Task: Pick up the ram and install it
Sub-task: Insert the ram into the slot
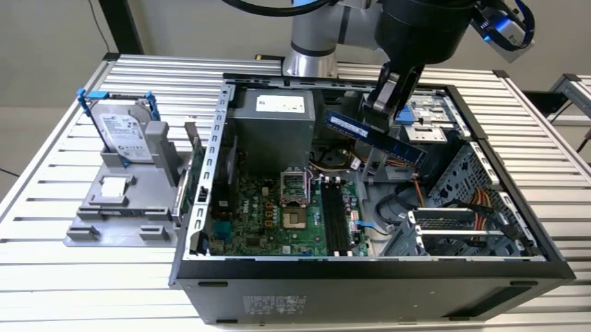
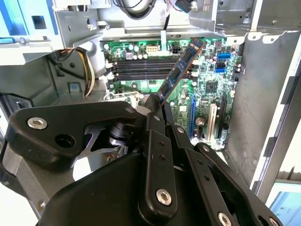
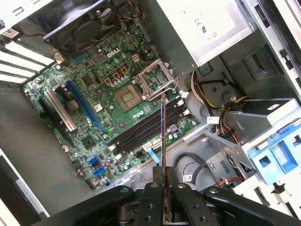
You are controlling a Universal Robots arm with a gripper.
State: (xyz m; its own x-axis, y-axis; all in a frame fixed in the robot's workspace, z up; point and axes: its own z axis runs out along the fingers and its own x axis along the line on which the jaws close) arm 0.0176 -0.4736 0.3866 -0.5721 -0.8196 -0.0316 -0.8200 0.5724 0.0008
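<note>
1. The gripper (image 1: 380,114) is clamped on the ram (image 1: 403,147). Its black fingers pinch the stick near its middle, seen in both wrist views (image 2: 153,107) (image 3: 163,184).
2. The ram hangs in the air above the open computer case (image 1: 369,266) and touches nothing but the fingers. In the exterior view it is tilted, its higher end toward the exterior view's left and its lower end toward the exterior view's right.
3. In the second wrist view the ram (image 2: 181,68) reaches out from the fingertips as a dark board with chips along it. In the first wrist view the ram (image 3: 162,132) is seen edge-on as a thin line.
4. Below it lies the green motherboard (image 1: 268,207), with the black memory slots (image 1: 334,218) (image 2: 141,66) (image 3: 146,125) side by side. The ram is held well apart from them.
5. Beside the slots is the CPU socket (image 1: 292,187) (image 3: 155,80) with its metal frame.
6. The grey power supply (image 1: 273,124) (image 3: 211,23) sits at the far end of the case, next to the robot arm's base.
7. On the exterior view's left, outside the case, a hard drive (image 1: 124,131) in a blue frame stands upright in a grey holder (image 1: 120,207).
8. Case and holder rest on a slatted aluminium table (image 1: 55,277).
</note>
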